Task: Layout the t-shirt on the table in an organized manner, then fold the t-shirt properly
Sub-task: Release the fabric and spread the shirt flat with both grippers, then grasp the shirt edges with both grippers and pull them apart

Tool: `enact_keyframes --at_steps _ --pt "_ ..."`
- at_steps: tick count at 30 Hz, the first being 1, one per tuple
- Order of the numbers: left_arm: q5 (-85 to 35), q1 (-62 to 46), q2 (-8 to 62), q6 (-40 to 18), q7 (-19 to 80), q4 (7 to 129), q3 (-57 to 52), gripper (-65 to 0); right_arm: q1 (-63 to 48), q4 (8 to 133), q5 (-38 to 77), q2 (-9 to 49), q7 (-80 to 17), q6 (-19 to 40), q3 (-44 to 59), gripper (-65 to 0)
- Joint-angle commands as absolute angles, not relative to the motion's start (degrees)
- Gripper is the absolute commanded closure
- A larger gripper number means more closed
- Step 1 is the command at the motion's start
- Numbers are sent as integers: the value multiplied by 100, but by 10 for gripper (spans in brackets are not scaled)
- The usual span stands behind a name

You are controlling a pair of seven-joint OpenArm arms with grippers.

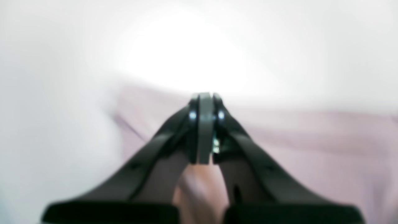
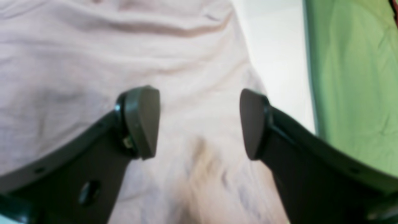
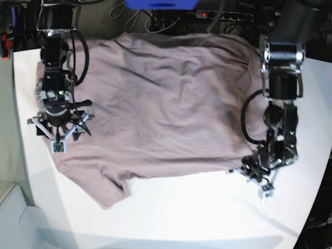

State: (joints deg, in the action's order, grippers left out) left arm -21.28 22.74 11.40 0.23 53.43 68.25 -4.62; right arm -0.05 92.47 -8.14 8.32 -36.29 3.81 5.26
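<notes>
The mauve-pink t-shirt (image 3: 166, 98) lies spread and wrinkled on the far half of the white table (image 3: 197, 218). One sleeve points to the front right. My right gripper (image 3: 59, 132) is open over the shirt's right edge. In the right wrist view its two pads stand wide apart (image 2: 199, 124) well above the cloth (image 2: 93, 46). My left gripper (image 3: 239, 170) is at the shirt's front left corner. In the left wrist view it (image 1: 205, 98) is shut, with the pink shirt (image 1: 311, 140) beneath.
A green surface (image 2: 351, 77) lies beyond the table edge (image 2: 276, 46) in the right wrist view. A power strip and cables (image 3: 228, 15) and a blue object (image 3: 161, 4) sit behind the table. Bare white tabletop (image 1: 46, 93) lies beside the shirt.
</notes>
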Motion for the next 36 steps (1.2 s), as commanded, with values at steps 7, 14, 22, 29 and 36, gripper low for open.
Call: enact_keyframes --at_steps 7,14,22,29,36 --pt "-2185 1015 1182 22 5516 7679 -426 -1 40 9332 -822 760 -3503 374 514 -353" --pt "-2185 963 1279 22 4593 6756 -435 -1 66 9323 -822 664 -3503 374 523 -97" --pt "-2185 1868 1402 22 3846 5121 -418 -1 391 7978 -822 673 -3459 374 532 0" --pt "-2176 2677 1376 22 3310 4295 -251 -1 1200 6360 -831 840 -3178 374 532 0" --pt "-2193 3108 1332 22 2659 4180 251 -1 2360 4426 -831 1218 -2255 347 532 0"
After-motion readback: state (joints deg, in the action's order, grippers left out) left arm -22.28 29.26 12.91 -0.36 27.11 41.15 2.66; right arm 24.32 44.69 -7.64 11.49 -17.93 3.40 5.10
